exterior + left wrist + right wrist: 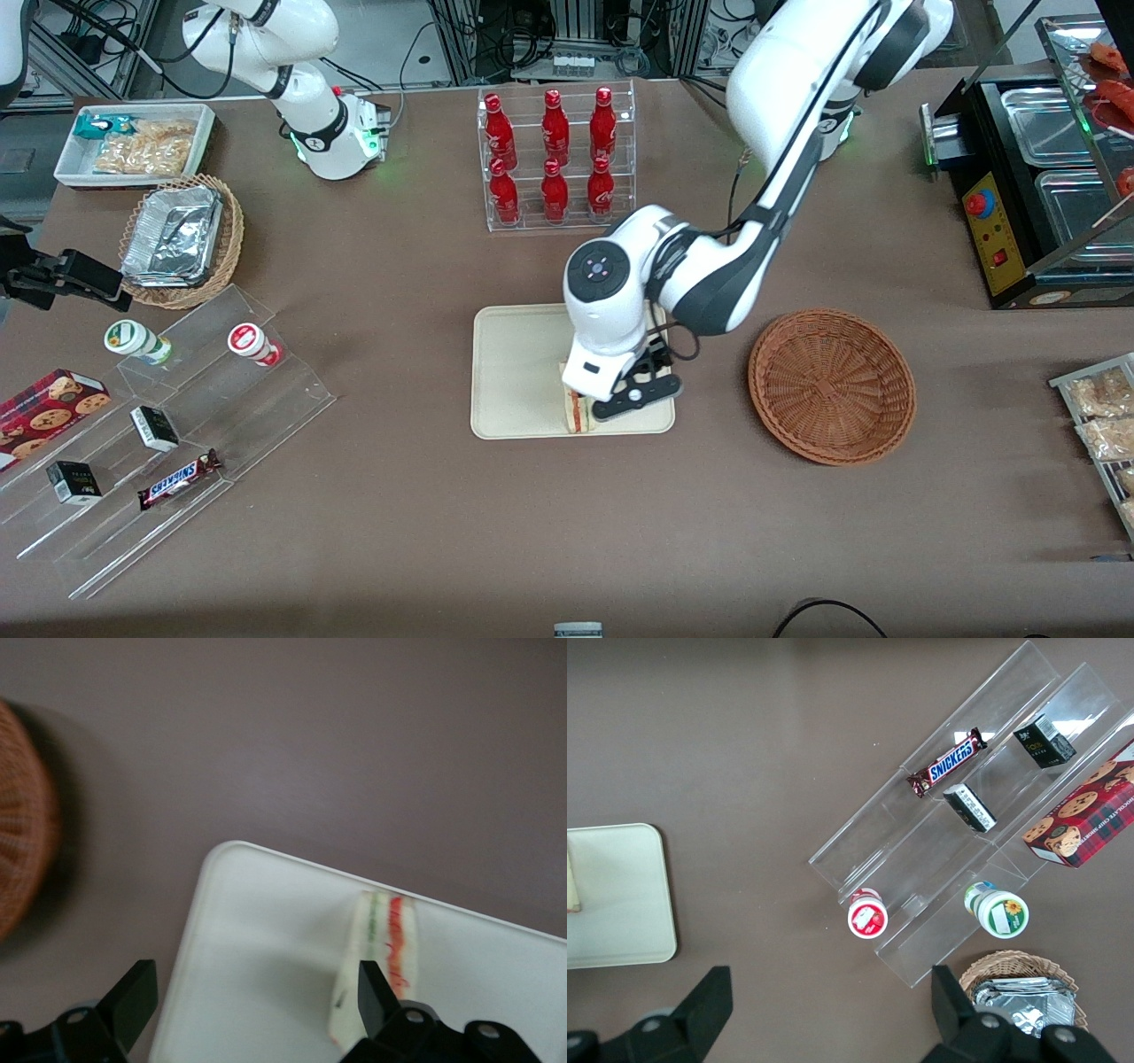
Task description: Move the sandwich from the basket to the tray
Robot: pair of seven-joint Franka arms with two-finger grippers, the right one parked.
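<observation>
Already the sandwich (376,970) lies on the tray (518,372) by its front-camera edge; the gripper (252,1005) hangs above, fingers spread. Release looks complete; next, lifting clear of the tray.

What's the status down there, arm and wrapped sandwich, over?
Left gripper open, well above cream rectangular tray. Triangular wrapped sandwich on tray, released, below one finger. Reddish-brown wicker basket empty. Nothing in the way.
</observation>
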